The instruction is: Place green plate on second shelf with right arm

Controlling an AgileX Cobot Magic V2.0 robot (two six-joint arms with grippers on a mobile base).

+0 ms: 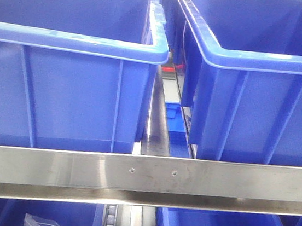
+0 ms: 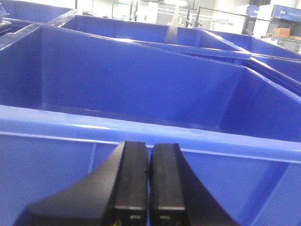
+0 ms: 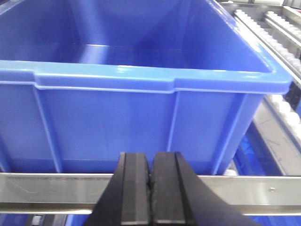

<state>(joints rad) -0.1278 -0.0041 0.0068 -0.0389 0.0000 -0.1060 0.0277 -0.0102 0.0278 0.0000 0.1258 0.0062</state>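
- The left gripper (image 2: 149, 183), bottom centre of its wrist view, had its fingers pressed together before a blue crate (image 2: 141, 94)
- The right gripper (image 3: 151, 188) was likewise pressed together, empty, at another blue crate (image 3: 141, 108) above a steel shelf rail (image 3: 263, 190)
- The green plate appeared in no view

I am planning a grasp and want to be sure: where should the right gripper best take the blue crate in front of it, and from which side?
On the blue crate, likely the front rim: this lip overhangs the flat wall and faces the right gripper. Come from above, one finger inside, one outside. The jaws are shut, so open them first.
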